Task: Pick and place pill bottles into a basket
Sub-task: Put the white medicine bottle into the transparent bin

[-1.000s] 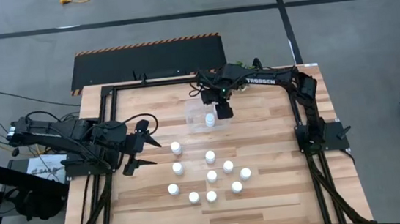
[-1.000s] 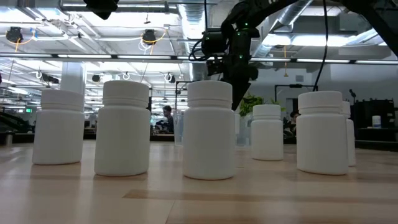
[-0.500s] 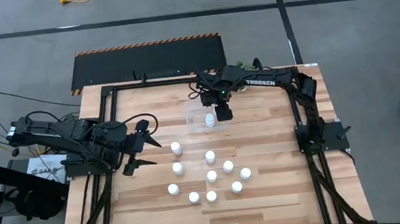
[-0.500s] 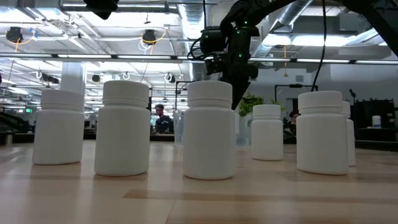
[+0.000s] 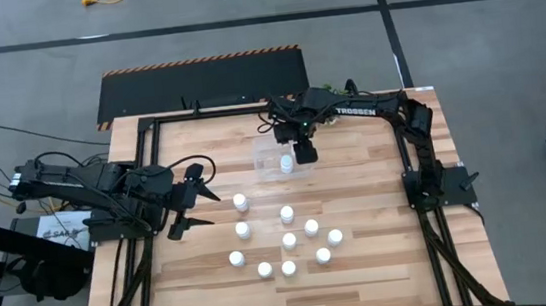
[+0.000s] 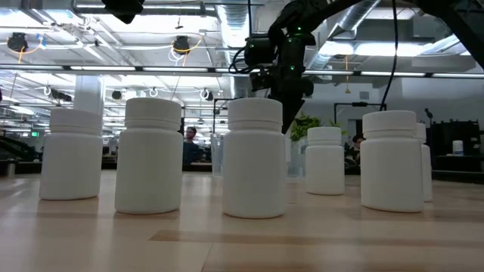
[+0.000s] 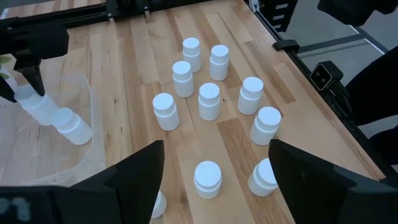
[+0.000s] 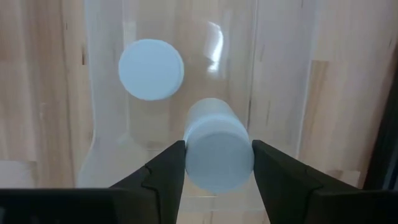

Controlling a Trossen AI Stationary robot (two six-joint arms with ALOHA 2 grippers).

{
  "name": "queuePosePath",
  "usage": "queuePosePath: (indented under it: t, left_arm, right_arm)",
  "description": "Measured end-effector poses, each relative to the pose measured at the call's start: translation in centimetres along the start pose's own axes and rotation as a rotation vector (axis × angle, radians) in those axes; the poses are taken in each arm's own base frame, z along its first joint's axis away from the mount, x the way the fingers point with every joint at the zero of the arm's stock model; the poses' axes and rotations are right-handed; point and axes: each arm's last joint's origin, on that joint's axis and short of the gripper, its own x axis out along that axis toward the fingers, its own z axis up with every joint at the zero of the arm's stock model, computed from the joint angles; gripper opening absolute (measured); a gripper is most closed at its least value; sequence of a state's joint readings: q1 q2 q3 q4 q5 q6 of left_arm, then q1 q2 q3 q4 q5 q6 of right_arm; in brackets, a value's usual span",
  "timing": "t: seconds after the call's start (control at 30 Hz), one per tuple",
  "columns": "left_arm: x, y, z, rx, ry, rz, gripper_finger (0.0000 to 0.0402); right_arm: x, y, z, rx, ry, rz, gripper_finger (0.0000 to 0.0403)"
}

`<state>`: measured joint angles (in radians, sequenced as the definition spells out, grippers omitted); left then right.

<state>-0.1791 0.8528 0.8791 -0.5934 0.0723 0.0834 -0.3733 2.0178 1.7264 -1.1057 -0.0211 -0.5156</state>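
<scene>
My right gripper [image 8: 217,163] clamps a pill bottle [image 8: 218,155] over the clear bin [image 5: 265,155], where one bottle [image 8: 151,69] stands. Left gripper [image 5: 193,199] waits spread near the table's left edge; ten bottles [image 5: 289,240] remain on the wood.

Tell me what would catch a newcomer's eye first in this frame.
The right gripper hangs over the clear bin at the table's far side, shut on a white bottle, with another bottle already standing in the bin. Nearer the front, a cluster of ten white bottles stands on the wood. The left gripper waits open at the table's left edge.
</scene>
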Motion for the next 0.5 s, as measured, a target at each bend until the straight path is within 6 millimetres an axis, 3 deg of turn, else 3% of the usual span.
queuePosePath:
  t: [0.5]
  left_arm:
    - [0.00, 0.00, 0.00, 0.001, 0.000, 0.000, 0.0279]
  right_arm:
    - [0.00, 0.05, -0.10, 0.000, 0.008, 0.009, 0.0174]
